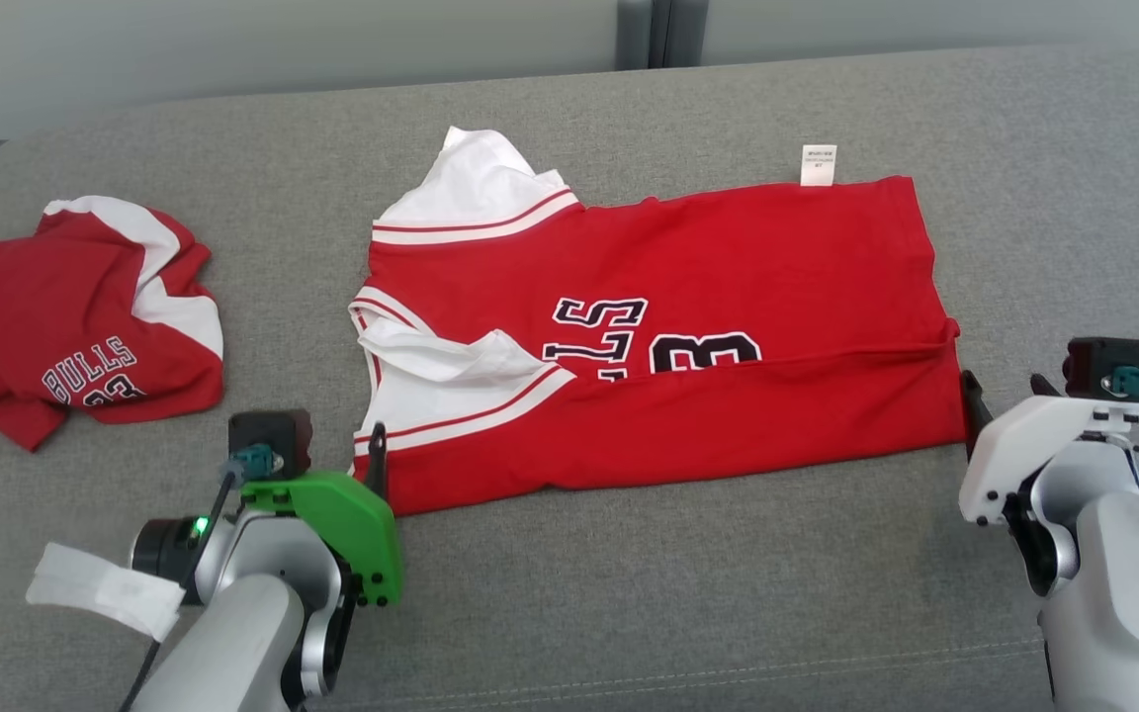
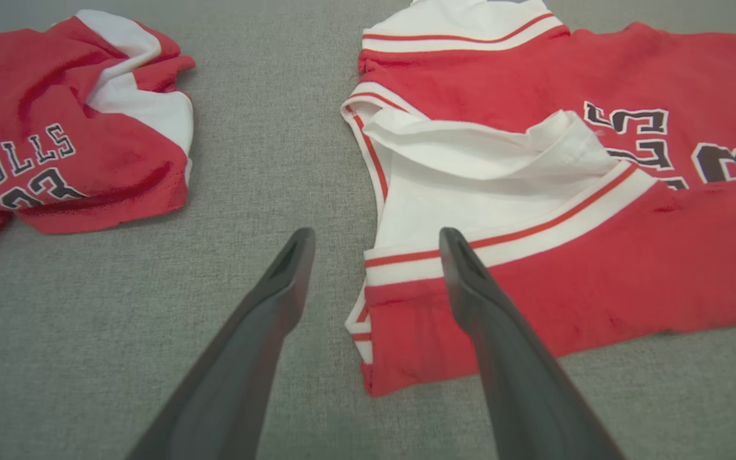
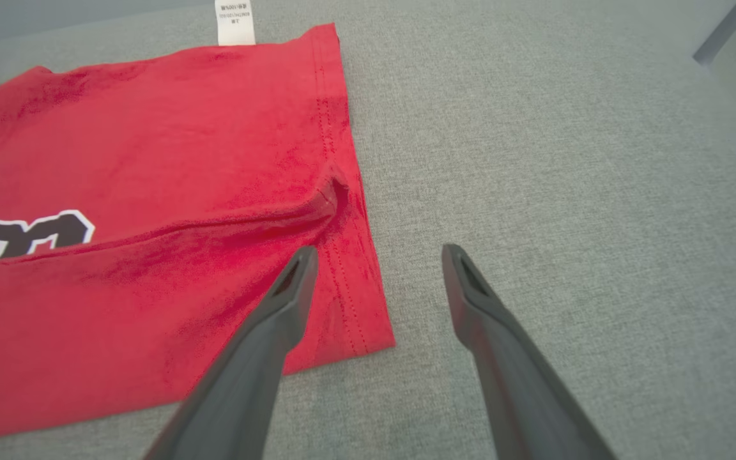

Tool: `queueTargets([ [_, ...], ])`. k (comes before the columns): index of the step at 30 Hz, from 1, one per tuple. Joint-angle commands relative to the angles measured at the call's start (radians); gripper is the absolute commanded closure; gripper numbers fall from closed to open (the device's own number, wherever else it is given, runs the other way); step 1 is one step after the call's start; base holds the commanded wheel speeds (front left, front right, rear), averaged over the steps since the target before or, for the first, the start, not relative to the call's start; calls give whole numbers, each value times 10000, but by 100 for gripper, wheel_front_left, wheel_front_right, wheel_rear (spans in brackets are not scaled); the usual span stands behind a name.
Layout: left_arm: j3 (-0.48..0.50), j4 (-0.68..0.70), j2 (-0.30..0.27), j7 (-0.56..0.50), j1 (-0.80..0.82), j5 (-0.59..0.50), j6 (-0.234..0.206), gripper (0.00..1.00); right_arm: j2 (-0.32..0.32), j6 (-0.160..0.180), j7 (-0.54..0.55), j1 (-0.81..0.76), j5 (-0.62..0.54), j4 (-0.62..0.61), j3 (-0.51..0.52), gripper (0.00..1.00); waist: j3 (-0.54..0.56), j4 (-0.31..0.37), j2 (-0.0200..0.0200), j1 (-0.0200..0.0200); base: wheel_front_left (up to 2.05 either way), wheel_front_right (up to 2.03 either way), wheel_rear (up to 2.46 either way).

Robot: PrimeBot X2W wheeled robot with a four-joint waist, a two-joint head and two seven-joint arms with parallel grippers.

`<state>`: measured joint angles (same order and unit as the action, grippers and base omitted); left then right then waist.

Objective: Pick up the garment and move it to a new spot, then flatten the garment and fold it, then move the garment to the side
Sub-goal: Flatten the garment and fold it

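Note:
The garment (image 1: 688, 287), a red jersey with white trim and dark lettering, lies spread on the grey fabric surface (image 1: 629, 593), its near edge folded up over the lettering. My left gripper (image 1: 372, 445) is open at the garment's near left corner. In the left wrist view, that gripper (image 2: 374, 239) has one finger over the cloth (image 2: 534, 281) and one over bare surface. My right gripper (image 1: 1000, 391) is open at the near right corner. In the right wrist view, the right gripper (image 3: 377, 255) straddles the hem of the garment (image 3: 151, 128) with nothing gripped.
A second red jersey (image 1: 85, 316) lies crumpled at the far left, also seen in the left wrist view (image 2: 55, 128). A white label (image 1: 818, 165) sticks out from the garment's far edge. A pale wall (image 1: 332, 40) rises behind the surface.

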<state>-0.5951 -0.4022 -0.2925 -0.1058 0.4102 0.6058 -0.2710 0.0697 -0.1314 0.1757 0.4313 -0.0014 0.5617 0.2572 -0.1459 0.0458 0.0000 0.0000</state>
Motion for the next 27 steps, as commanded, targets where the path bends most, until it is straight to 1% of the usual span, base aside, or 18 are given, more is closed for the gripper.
queueTargets([
  [1,-11,97,-97,-64,-183,-40,-79,0,56,15,35,-186,-17,-95,39,0,104,3,0,0,0,0,0],
  [4,-80,386,-255,-242,-715,15,-287,0,84,15,155,-544,-208,-321,145,0,192,-4,0,0,0,0,0],
  [8,-146,584,-313,-423,-1014,46,-479,0,109,15,338,-777,-473,-418,309,0,234,-36,0,0,0,0,0],
  [15,-320,517,-289,-932,-923,113,-494,0,293,15,881,-387,-999,-138,105,0,51,-5,0,0,0,0,0],
  [20,-395,210,-159,-1027,-645,122,-492,0,270,15,754,4,-1170,203,-63,0,-218,72,0,0,0,0,0],
  [23,-430,10,-123,-1077,-558,158,-408,0,256,15,702,209,-1203,471,-174,0,-347,126,0,0,0,0,0],
  [27,-435,-201,-70,-1102,-423,205,-399,0,235,15,656,450,-1099,830,-435,0,-518,180,0,0,0,0,0],
])
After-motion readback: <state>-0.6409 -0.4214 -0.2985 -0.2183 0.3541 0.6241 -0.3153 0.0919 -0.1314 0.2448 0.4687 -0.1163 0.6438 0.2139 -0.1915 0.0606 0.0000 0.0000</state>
